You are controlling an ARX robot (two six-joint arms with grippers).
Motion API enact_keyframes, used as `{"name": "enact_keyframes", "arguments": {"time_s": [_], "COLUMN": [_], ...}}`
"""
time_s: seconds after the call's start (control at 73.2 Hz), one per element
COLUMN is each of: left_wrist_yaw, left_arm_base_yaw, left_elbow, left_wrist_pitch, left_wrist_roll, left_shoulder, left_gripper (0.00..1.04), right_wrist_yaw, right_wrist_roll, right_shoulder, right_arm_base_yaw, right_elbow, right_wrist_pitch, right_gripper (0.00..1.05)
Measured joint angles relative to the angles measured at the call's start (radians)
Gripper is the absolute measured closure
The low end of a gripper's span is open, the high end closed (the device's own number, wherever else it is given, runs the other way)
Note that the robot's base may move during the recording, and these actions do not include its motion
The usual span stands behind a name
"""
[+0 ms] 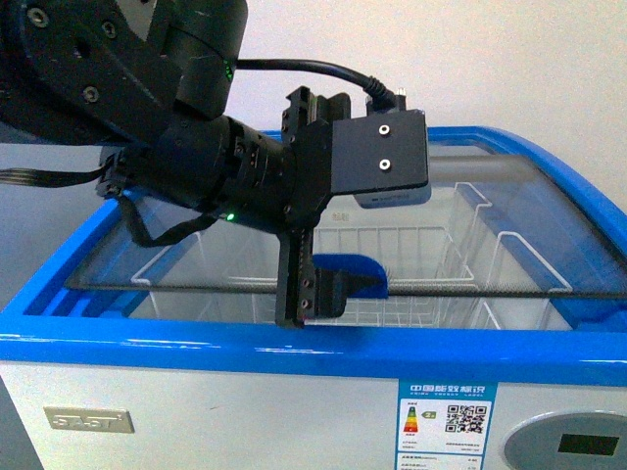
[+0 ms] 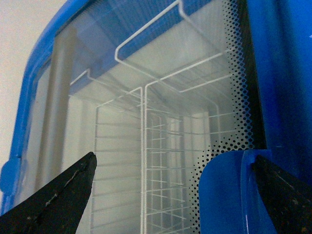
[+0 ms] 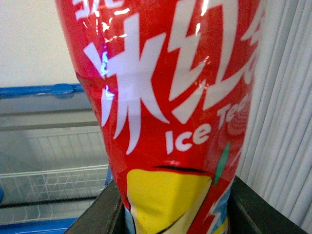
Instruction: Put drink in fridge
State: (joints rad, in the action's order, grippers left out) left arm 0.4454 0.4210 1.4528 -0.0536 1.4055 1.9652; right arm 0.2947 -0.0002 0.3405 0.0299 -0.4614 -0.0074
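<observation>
The fridge is a white chest cooler with a blue rim, a curved glass lid and white wire baskets inside. My left gripper hangs open over the lid's front edge at its blue handle. In the left wrist view the gripper is open, and the blue handle lies against one fingertip. My right gripper is shut on the red ice tea bottle, which fills its wrist view. The right gripper is not in the front view.
Through the glass the baskets show no contents. The fridge's blue rim lies behind the bottle, with a white ribbed surface on the other side. An energy label and a display panel are on the fridge's front.
</observation>
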Motion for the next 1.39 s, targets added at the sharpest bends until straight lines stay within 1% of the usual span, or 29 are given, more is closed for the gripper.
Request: {"name": "enact_keyframes", "arguments": {"time_s": [0.273,0.355,0.369,0.465,0.574,0.601,0.628,0.642,0.683,0.697,0.779,0.888,0.956,0.984,1.011,1.038,1.052,1.079,1.093,1.107,1.134,1.148,1.189,1.243,1.257,1.298,1.339,1.38,1.394], "left_wrist_yaw": [-0.129,-0.205,-0.237,-0.306,-0.360,-0.370,-0.373,-0.371,-0.365,-0.363,-0.343,-0.277,-0.238,-0.216,-0.203,-0.275,-0.356,-0.437,-0.504,-0.517,-0.605,-0.622,-0.640,-0.632,-0.618,-0.578,-0.491,-0.465,-0.465], "left_arm_base_yaw": [-0.004,-0.005,-0.005,-0.014,-0.015,-0.015,-0.015,-0.015,-0.016,-0.017,-0.021,-0.045,-0.070,-0.089,-0.098,-0.100,-0.101,-0.102,-0.108,-0.111,-0.127,-0.134,-0.169,-0.212,-0.236,-0.273,-0.346,-0.388,-0.401], "left_elbow": [0.286,0.402,0.422,0.452,0.408,0.378,0.356,0.331,0.290,0.260,0.150,-0.054,-0.171,-0.248,-0.287,-0.357,-0.412,-0.465,-0.523,-0.552,-0.636,-0.663,-0.771,-0.875,-0.926,-0.998,-1.108,-1.188,-1.222], "left_wrist_pitch": [-0.152,-0.260,-0.291,-0.402,-0.377,-0.347,-0.324,-0.300,-0.266,-0.248,-0.183,-0.155,-0.153,-0.145,-0.137,-0.169,-0.219,-0.269,-0.317,-0.337,-0.375,-0.379,-0.377,-0.351,-0.332,-0.300,-0.241,-0.204,-0.196], "left_wrist_roll": [0.049,0.042,0.035,-0.054,-0.228,-0.310,-0.349,-0.416,-0.486,-0.558,-0.752,-1.049,-1.162,-1.238,-1.258,-1.296,-1.310,-1.328,-1.338,-1.344,-1.356,-1.360,-1.374,-1.381,-1.386,-1.391,-1.394,-1.396,-1.397], "left_shoulder": [0.201,0.269,0.278,0.275,0.215,0.187,0.166,0.144,0.106,0.081,-0.021,-0.210,-0.322,-0.399,-0.437,-0.496,-0.536,-0.575,-0.620,-0.642,-0.718,-0.743,-0.857,-0.975,-1.035,-1.124,-1.269,-1.376,-1.422], "left_gripper": [0.08,0.08,0.08,0.08,0.08,0.08,0.08,0.08,0.08,0.08,0.08,0.08,0.08,0.08,0.08,0.11,0.15,0.18,0.22,0.24,0.29,0.31,0.38,0.45,0.48,0.54,0.63,0.70,0.73], "right_wrist_yaw": [0.000,0.000,0.000,0.001,0.000,-0.003,-0.004,-0.005,-0.003,-0.003,0.000,0.000,0.000,0.000,0.000,0.000,0.000,0.000,0.000,0.000,-0.005,-0.005,-0.004,0.003,0.005,0.009,0.004,-0.088,-0.156], "right_wrist_roll": [0.000,0.000,0.000,0.000,0.000,0.000,0.000,0.000,0.000,0.000,0.000,0.000,0.000,0.000,0.000,0.000,0.000,0.000,0.000,0.000,0.000,0.000,0.000,0.000,0.000,0.000,0.000,-0.029,-0.053], "right_shoulder": [0.000,0.000,0.000,0.000,0.000,0.000,0.000,0.000,0.000,0.000,0.000,0.000,0.000,0.000,0.000,0.000,0.000,0.000,0.000,0.000,0.000,0.000,0.000,0.000,0.000,0.000,0.000,0.014,0.024], "right_arm_base_yaw": [0.000,0.000,0.000,0.000,0.000,0.000,0.000,0.000,0.000,0.000,0.000,0.000,0.000,0.000,0.000,0.000,0.000,0.000,0.000,0.000,0.000,0.000,0.001,0.001,0.001,0.000,0.000,-0.027,-0.055], "right_elbow": [0.000,0.000,0.000,0.000,0.000,0.000,0.000,0.000,0.000,0.000,0.000,0.000,0.000,0.000,0.000,0.000,0.000,0.000,0.000,0.000,0.000,0.000,0.000,0.000,0.000,0.000,0.000,-0.027,-0.056], "right_wrist_pitch": [0.000,0.000,0.000,0.000,0.000,0.000,0.000,0.000,0.000,0.000,0.000,0.000,0.000,0.000,0.000,0.000,0.000,0.000,0.000,0.000,0.000,0.000,0.000,0.000,0.000,0.000,0.000,-0.076,-0.142], "right_gripper": [0.65,0.65,0.65,0.65,0.65,0.65,0.65,0.65,0.65,0.65,0.65,0.65,0.65,0.65,0.65,0.65,0.65,0.65,0.65,0.65,0.65,0.65,0.65,0.65,0.65,0.65,0.65,0.65,0.65]}}
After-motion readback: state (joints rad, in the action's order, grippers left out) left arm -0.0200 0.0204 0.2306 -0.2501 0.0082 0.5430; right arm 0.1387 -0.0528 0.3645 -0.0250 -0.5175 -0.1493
